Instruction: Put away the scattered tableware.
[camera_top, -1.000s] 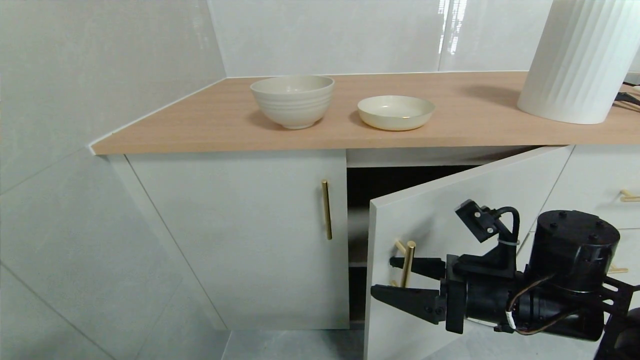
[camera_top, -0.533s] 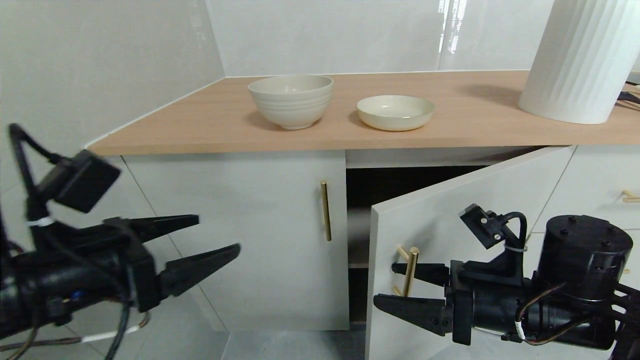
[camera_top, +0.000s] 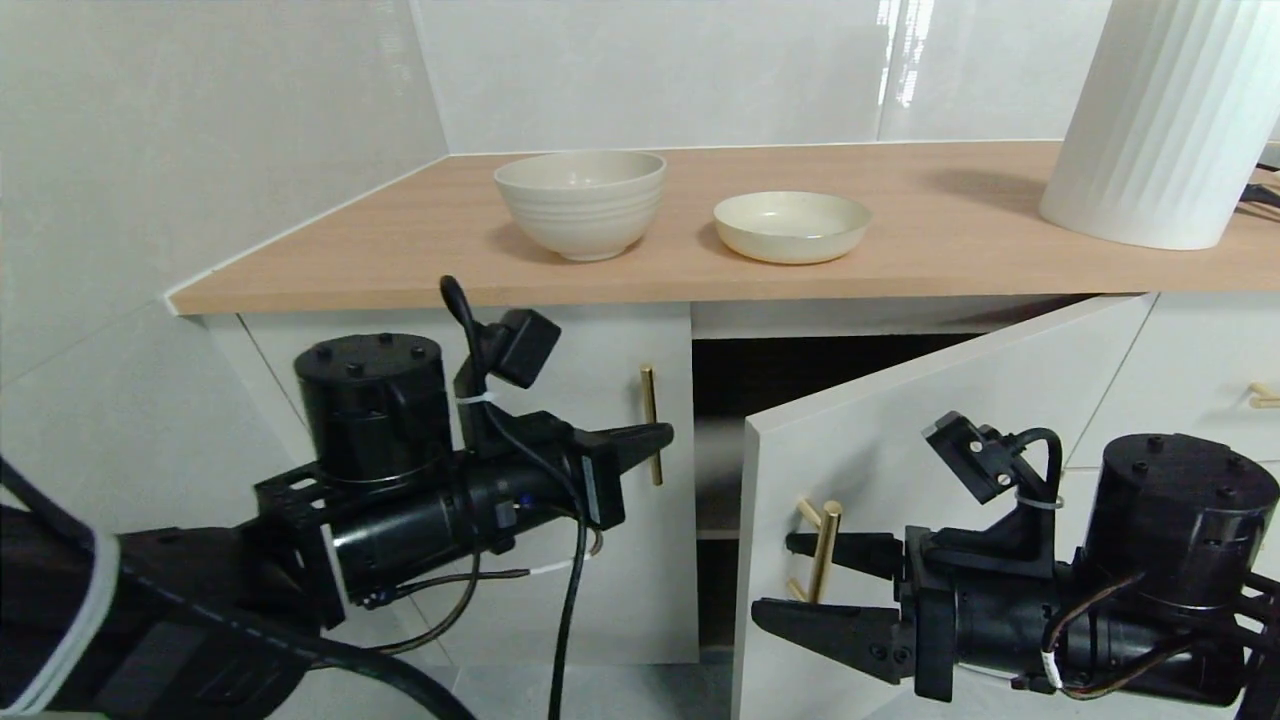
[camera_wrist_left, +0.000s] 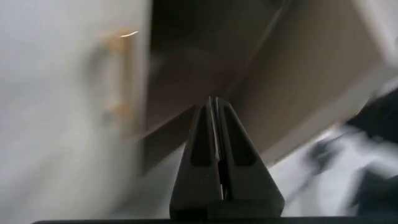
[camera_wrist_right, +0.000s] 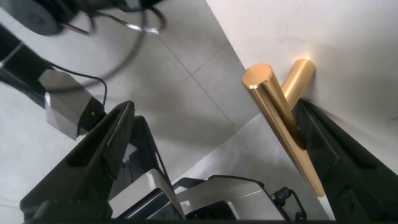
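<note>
A cream bowl (camera_top: 580, 203) and a shallow cream dish (camera_top: 791, 225) stand side by side on the wooden counter (camera_top: 400, 250). Below them the right cabinet door (camera_top: 900, 400) hangs partly open, showing a dark interior (camera_top: 790, 370). My right gripper (camera_top: 775, 578) is open, its fingers either side of that door's gold handle (camera_top: 822, 545); in the right wrist view the handle (camera_wrist_right: 280, 118) lies close to one finger (camera_wrist_right: 336, 155). My left gripper (camera_top: 660, 437) is shut with nothing in it, its tip beside the closed left door's gold handle (camera_top: 650, 425). The left wrist view shows the closed fingers (camera_wrist_left: 214, 155).
A tall white ribbed container (camera_top: 1160, 120) stands on the counter at the right. Drawer fronts with gold pulls (camera_top: 1262, 395) lie further right. A tiled wall (camera_top: 150, 150) bounds the counter on the left; grey floor (camera_top: 600, 690) is below.
My left arm has swung in from the left to the left door's handle, and its fingers have closed. The right gripper and the open door have shifted slightly right and down.
</note>
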